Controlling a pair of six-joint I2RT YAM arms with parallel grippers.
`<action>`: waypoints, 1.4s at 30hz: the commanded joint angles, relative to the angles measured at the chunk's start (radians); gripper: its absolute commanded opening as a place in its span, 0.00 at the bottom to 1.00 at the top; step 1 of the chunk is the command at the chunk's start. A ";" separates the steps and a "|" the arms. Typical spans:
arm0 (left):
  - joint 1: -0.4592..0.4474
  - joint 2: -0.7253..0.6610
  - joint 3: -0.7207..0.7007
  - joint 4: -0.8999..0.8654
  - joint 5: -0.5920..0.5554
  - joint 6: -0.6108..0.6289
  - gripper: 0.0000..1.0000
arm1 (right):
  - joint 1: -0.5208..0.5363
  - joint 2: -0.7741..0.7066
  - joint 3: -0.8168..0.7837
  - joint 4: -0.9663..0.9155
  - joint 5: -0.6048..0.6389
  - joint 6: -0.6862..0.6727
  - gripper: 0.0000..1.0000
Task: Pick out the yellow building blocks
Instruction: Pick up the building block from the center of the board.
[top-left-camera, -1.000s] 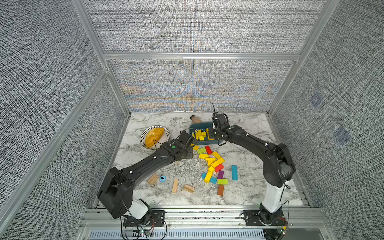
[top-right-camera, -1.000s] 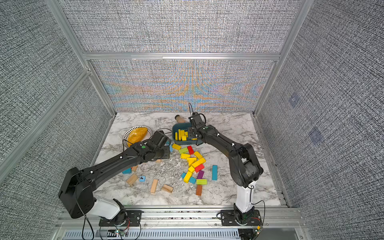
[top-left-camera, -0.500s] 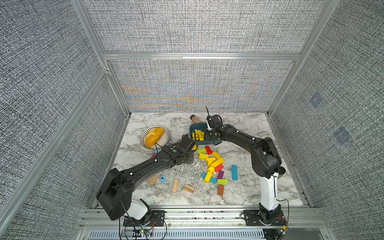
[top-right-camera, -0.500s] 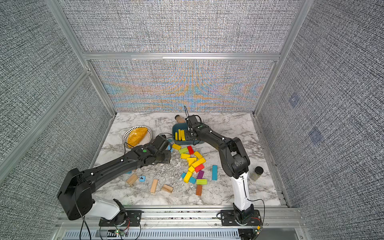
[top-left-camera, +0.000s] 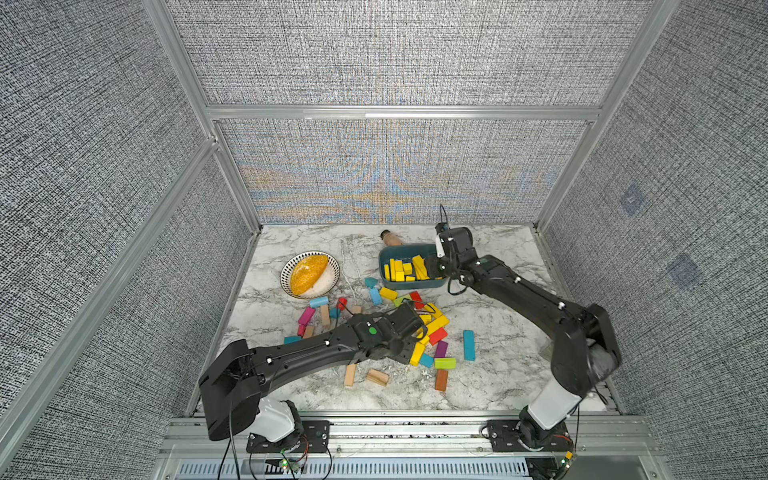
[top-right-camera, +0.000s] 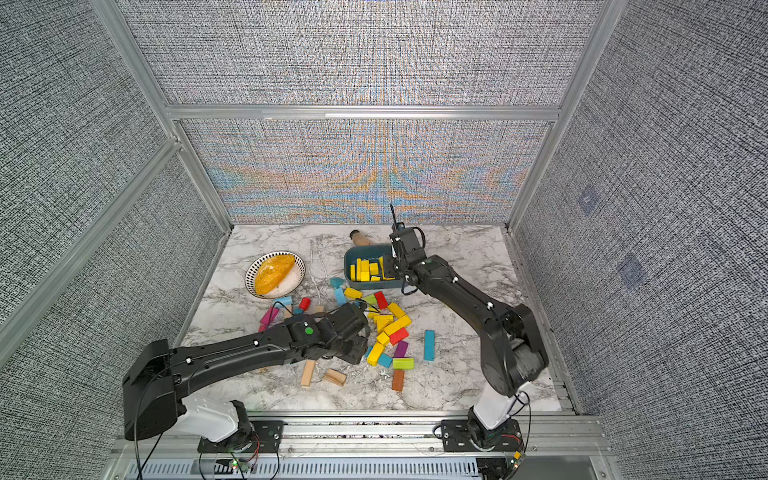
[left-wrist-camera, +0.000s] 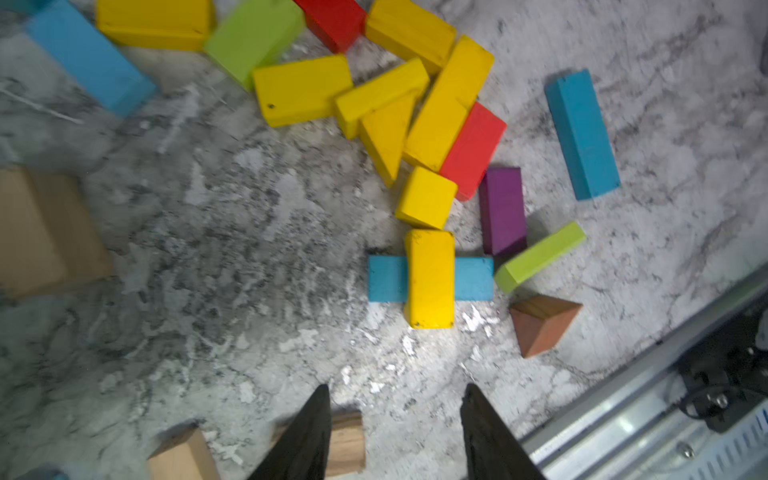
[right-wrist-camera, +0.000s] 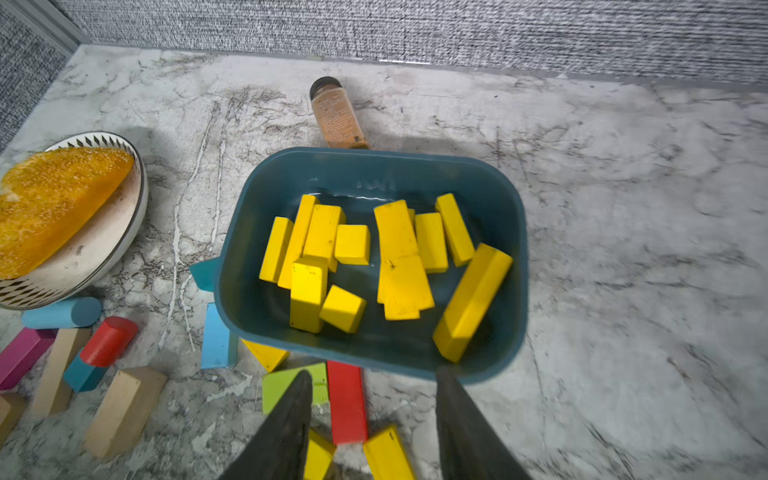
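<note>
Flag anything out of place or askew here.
A spice bottle lies on its side behind the blue bin. Inside the bin, one yellow bar sits tilted against the wall instead of flat.

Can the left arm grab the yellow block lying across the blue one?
Probably yes. The left gripper is open and empty, the yellow block sits on top of the blue block right ahead of it, and nothing covers it.

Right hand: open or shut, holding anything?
Open, empty: the right hand has fingers apart by the teal bin rim, nothing between them.
</note>
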 joint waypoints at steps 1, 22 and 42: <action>-0.032 0.056 0.055 -0.062 0.053 0.007 0.53 | -0.002 -0.135 -0.147 0.055 0.106 0.033 0.49; -0.015 0.363 0.305 -0.205 -0.037 0.039 0.56 | -0.002 -0.527 -0.531 -0.024 0.200 0.154 0.49; 0.019 0.454 0.312 -0.136 0.077 0.081 0.42 | -0.003 -0.517 -0.528 -0.019 0.203 0.159 0.49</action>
